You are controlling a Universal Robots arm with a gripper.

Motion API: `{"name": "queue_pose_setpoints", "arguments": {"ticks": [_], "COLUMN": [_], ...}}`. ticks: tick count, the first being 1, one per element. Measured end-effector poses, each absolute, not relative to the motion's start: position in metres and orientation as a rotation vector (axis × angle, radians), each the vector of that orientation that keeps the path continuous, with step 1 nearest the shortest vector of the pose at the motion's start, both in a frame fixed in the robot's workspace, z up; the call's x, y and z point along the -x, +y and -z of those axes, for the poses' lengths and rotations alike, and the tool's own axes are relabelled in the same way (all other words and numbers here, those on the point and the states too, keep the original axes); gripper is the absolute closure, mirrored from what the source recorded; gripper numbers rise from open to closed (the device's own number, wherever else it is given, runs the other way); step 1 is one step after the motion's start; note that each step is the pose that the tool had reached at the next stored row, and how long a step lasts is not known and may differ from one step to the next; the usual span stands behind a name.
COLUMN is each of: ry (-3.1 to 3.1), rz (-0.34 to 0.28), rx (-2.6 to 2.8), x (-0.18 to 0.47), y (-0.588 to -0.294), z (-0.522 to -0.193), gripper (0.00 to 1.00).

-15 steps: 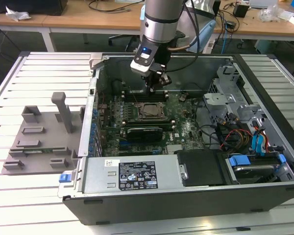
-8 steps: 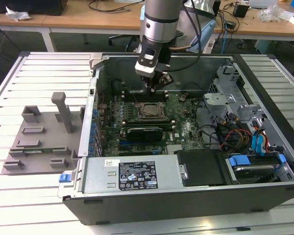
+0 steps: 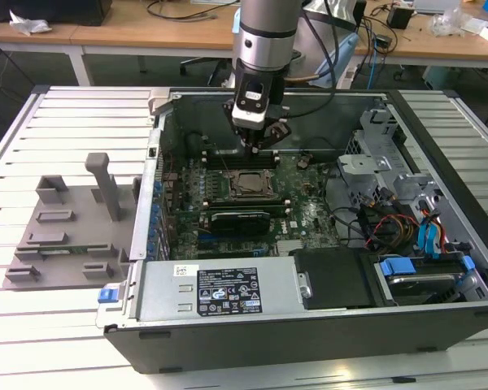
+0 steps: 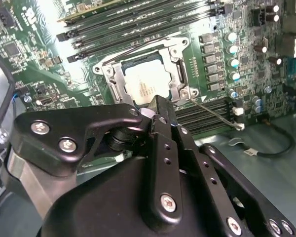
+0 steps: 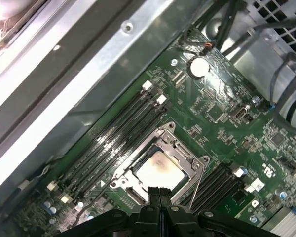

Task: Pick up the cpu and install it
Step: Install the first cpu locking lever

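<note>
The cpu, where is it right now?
The cpu lies in the motherboard socket, between the memory slots in both wrist views, with the gripper just above it in the exterior view.

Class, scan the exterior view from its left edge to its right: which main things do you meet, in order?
Grey plastic fixture → cpu in the motherboard socket, with the gripper just above → black drive cover → blue drive latch.

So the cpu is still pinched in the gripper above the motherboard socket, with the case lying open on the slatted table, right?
Not quite. The cpu already sits in the motherboard socket, as both wrist views show; the gripper hovers just above it with its fingers together and nothing between them. The case does lie open on the slatted table.
</note>
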State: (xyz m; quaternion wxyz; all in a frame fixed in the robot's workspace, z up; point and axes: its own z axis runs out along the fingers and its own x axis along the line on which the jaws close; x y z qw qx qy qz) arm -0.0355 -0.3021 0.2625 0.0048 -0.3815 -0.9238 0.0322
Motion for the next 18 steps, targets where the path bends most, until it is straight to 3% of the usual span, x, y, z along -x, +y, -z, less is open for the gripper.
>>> {"name": "queue_pose_setpoints", "arguments": {"ticks": [18], "ry": [-3.008], "rz": [-0.102], "rx": [0.892], "x": [0.0355], "y": [-0.3021], "z": [-0.2625], "gripper": [0.89]}}
